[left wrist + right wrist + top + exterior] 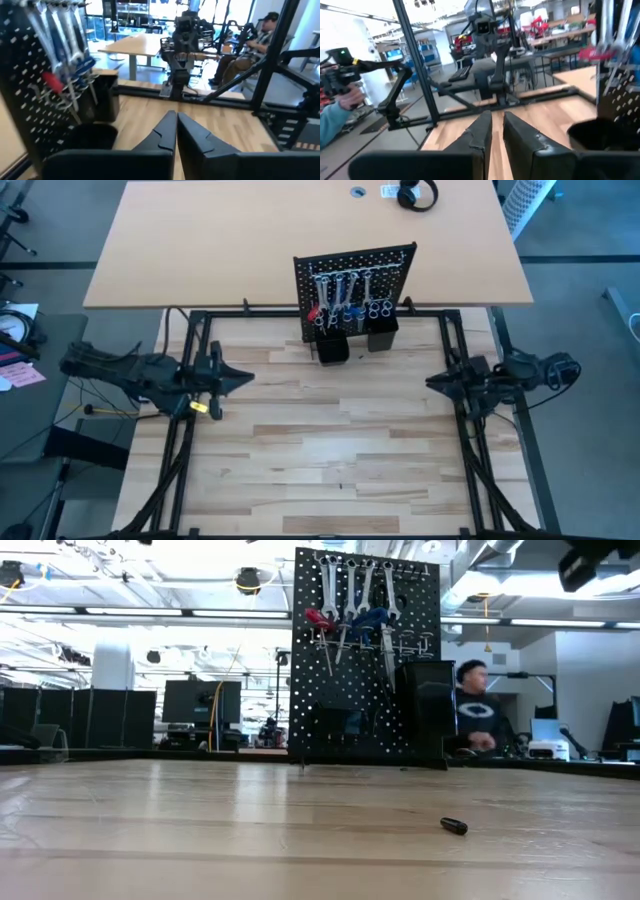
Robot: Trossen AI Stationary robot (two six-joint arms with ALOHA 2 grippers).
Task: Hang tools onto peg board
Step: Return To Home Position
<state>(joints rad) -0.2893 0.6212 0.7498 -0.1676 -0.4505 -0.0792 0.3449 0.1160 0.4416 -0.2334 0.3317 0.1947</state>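
Resting empty at 9 and 3 o'clock, the left tool [240, 378], clenched, and right tool [432, 383], slightly open, sit clear, seemingly because the wrenches [342, 285] hang on the board [355, 275] at 12 o'clock of the surface [330, 450].

left pincer [176, 116] closed above the wooden table [225, 120] — peg board [22, 80] with hung tools [75, 70] close beside it

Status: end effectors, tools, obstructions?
Left end effector shut, empty, left edge. Right end effector slightly open, empty, right edge. Tools on peg board. Dark piece loose on table.
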